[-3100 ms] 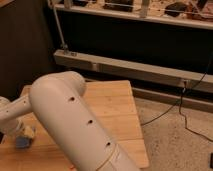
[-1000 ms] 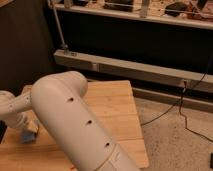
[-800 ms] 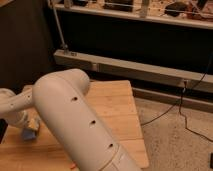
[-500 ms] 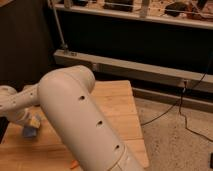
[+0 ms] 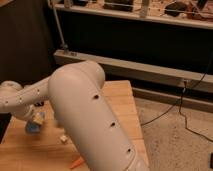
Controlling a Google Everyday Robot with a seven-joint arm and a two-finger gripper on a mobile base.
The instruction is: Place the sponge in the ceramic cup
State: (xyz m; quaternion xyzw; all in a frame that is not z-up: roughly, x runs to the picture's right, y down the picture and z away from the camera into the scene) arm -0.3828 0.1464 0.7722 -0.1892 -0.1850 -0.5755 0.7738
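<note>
Smooth matt plastic arm [image 5: 90, 115], grained wooden table [image 5: 122, 97], matt sponge [image 5: 34, 124].

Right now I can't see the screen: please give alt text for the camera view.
A big white robot arm fills the middle, its gripper at the left over a wooden table, shut on a pale blue sponge. Dark shelving stands behind; cables trail on the floor at right.

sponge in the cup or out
Out: the sponge sits in the shut gripper, over the wooden table at the view's left; no cup is in view.
</note>
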